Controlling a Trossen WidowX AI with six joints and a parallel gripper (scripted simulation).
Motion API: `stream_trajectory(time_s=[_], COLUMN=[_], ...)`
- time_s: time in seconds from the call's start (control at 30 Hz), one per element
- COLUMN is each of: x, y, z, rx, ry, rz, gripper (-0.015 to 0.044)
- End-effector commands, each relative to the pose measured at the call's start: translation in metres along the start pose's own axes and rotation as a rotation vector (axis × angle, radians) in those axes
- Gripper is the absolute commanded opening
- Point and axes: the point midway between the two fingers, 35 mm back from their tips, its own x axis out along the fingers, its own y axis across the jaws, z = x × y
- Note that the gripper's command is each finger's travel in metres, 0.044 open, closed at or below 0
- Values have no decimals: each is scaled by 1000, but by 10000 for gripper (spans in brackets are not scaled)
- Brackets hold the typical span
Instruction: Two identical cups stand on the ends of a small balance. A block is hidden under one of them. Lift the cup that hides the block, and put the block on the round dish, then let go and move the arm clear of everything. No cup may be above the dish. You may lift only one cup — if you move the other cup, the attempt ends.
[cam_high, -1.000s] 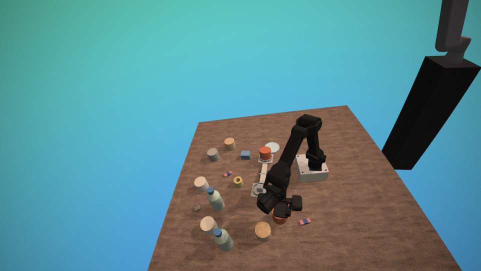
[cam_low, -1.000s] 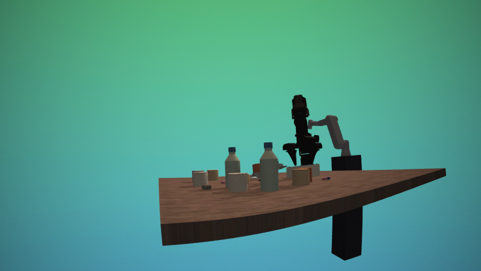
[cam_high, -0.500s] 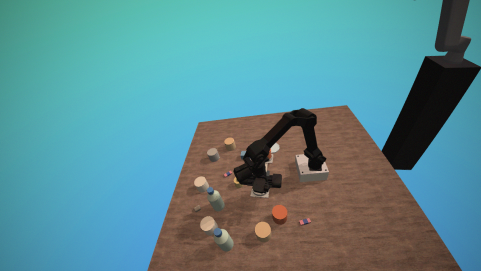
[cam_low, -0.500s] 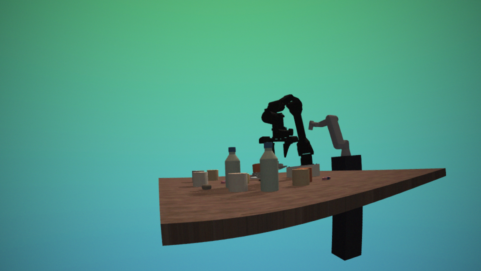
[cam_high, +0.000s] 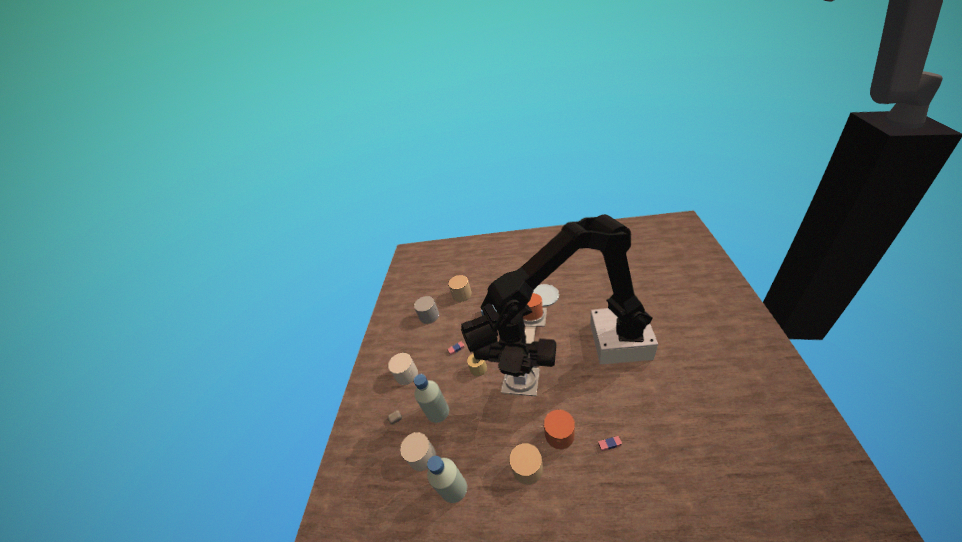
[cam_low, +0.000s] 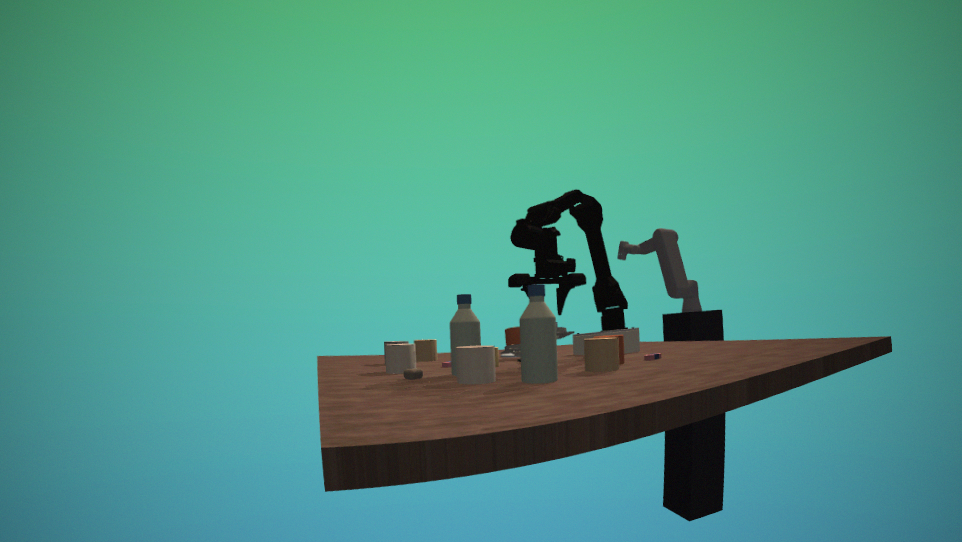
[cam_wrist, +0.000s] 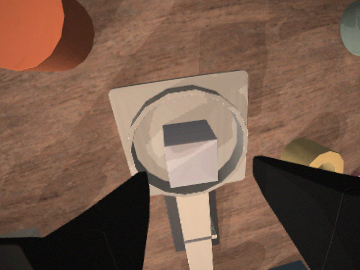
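Note:
The grey-white block (cam_high: 519, 379) (cam_wrist: 192, 162) stands uncovered inside the round rim on the near end plate (cam_high: 506, 389) (cam_wrist: 235, 82) of the balance. My gripper (cam_wrist: 201, 172) is open and empty above it, fingertips either side of the block in the wrist view. One finger is hidden in the exterior view. One orange-red cup (cam_high: 534, 306) (cam_low: 511, 335) stands on the balance's far end. The other orange-red cup (cam_high: 559, 428) (cam_wrist: 30, 35) stands on the table, away from the balance. The pale round dish (cam_high: 548, 294) lies behind the far cup, with no cup seen above it.
A yellow ring (cam_high: 477, 364) (cam_wrist: 300, 150) stands left of the near plate. Two bottles (cam_high: 432, 401) (cam_high: 449, 481) and two cream cylinders (cam_high: 403, 368) (cam_high: 417, 451) stand farther left. A tan cylinder (cam_high: 525, 463) is near the table cup. An eraser-like bar (cam_high: 609, 443) lies to its right.

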Motion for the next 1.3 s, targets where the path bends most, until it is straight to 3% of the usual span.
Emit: stream_trajectory(time_s=[0.0,0.73,0.87,1.13,1.27], x=[7,40,40,40,33], y=[2,2,2,2,1], z=[-2,-2,-2,-2,-1], rx=[-7,-7,-7,-7,-7], ry=[5,5,5,5,5], rz=[6,6,6,6,6], gripper=[260,260,155,102,0])
